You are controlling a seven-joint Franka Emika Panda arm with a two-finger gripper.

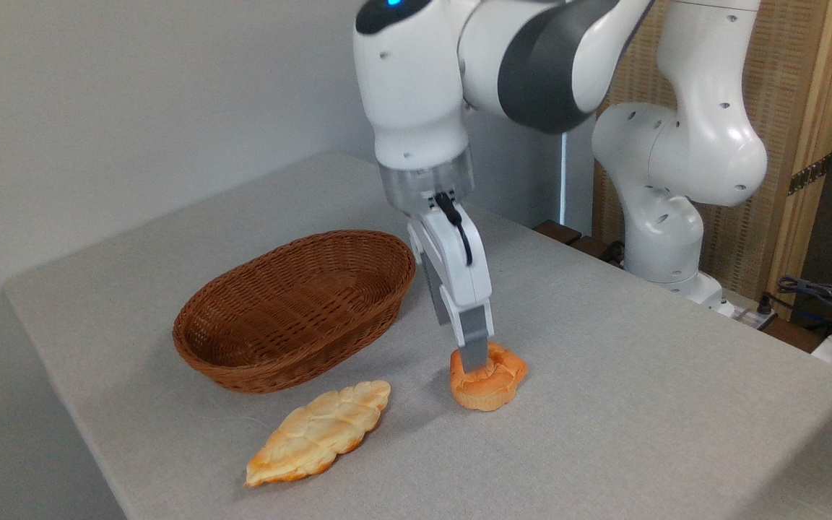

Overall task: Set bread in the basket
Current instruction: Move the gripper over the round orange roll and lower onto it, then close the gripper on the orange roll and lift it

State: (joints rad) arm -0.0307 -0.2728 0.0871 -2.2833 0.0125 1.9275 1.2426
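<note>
The small round orange-golden bun [488,380], with its knotted top and paler base, sits on the grey cloth-covered tabletop [640,375] directly under the white two-finger tool [475,359]. The tool comes down at a slight tilt, and its near grey finger [474,345] is still above the bun's top on the side nearer the basket. The tool stands fully open and does not yet grip the bun. The bun rests on the tabletop, not lifted.

The relation the coming move depends on is where the oval brown woven wicker basket [293,310] lies from the bun: taking the bun as the clock's centre, the basket sits at about ten o'clock, up and to the left in the picture, near but clearly apart. Its long axis runs from roughly eight o'clock to two o'clock, so the near long rim faces the bun almost broadside. The basket appears empty.

A flat leaf-shaped pale golden braided loaf [321,432] lies at about eight o'clock from the bun, just below the basket's near rim and apart from both. By my judgement, a lift followed by a carry toward ten o'clock would clear the low wicker wall and pass above the loaf's upper end.
</note>
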